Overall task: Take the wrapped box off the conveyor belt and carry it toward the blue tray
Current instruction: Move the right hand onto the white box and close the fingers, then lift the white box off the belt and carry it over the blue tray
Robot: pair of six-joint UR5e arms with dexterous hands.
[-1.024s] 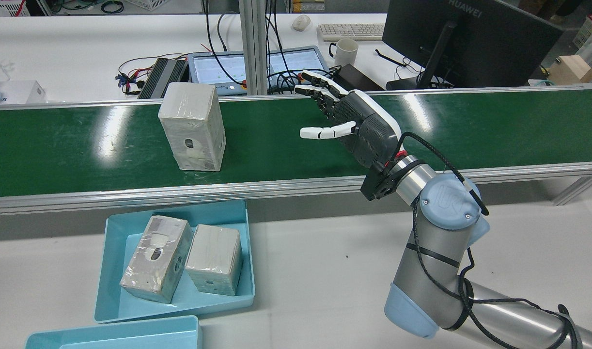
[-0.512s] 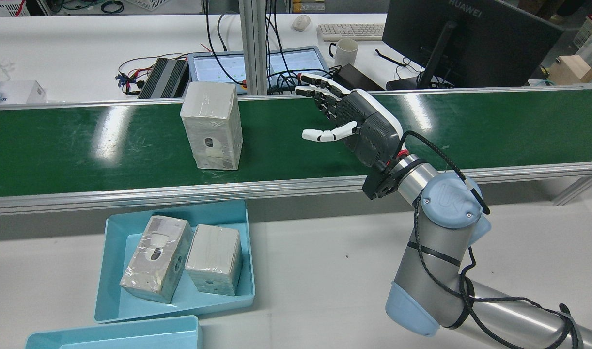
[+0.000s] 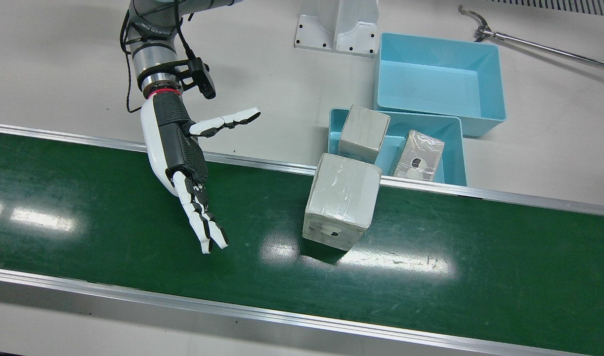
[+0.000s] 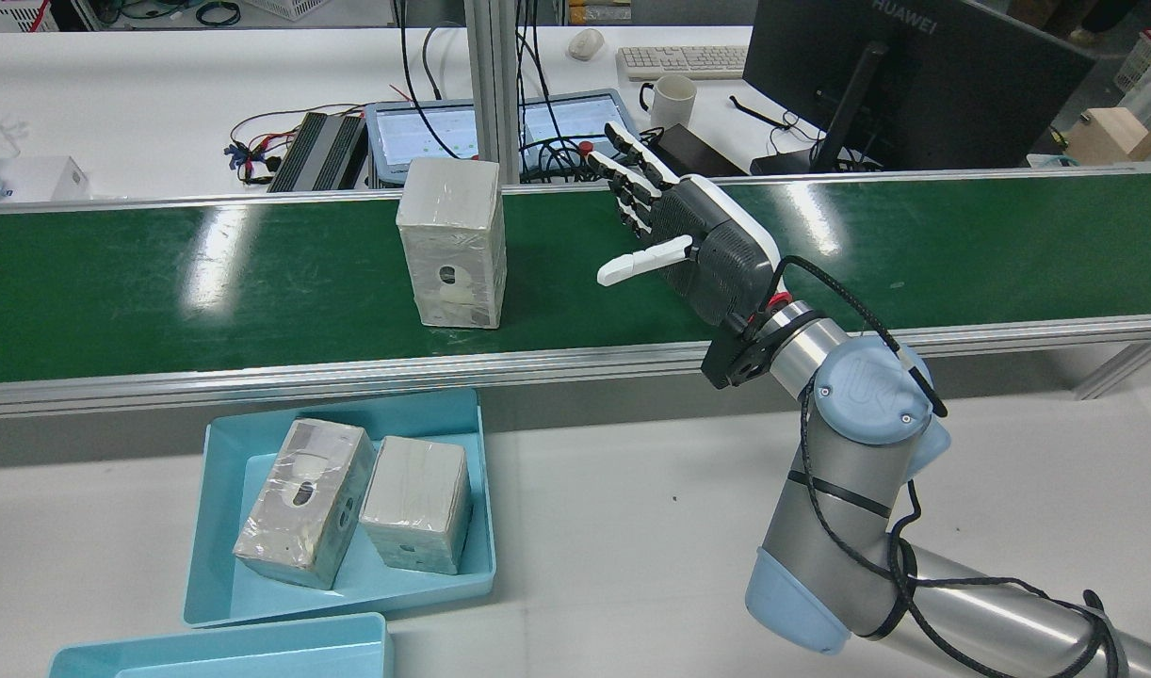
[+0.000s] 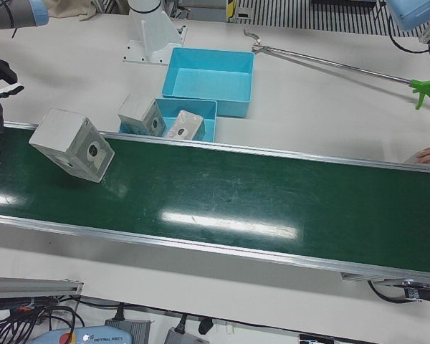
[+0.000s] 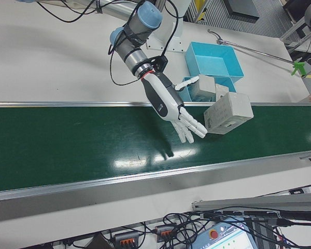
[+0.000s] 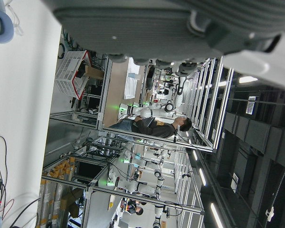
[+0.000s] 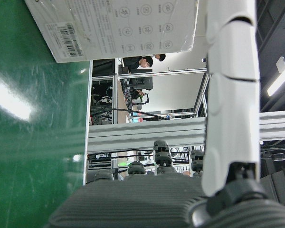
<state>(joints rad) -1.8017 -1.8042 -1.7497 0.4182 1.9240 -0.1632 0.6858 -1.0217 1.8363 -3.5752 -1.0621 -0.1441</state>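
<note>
Wrapped box stands upright on the green conveyor belt, near its tray-side rail, apart from the right robot hand. That hand is open and empty, fingers spread over the belt, palm facing the box. No grasp or lift yet, so the whole carry to the blue tray is left. The tray already holds two wrapped boxes. Front view shows the clear gap between fingertips and box; rear view compresses it. Left robot hand: only its own camera shows it, open and empty.
</note>
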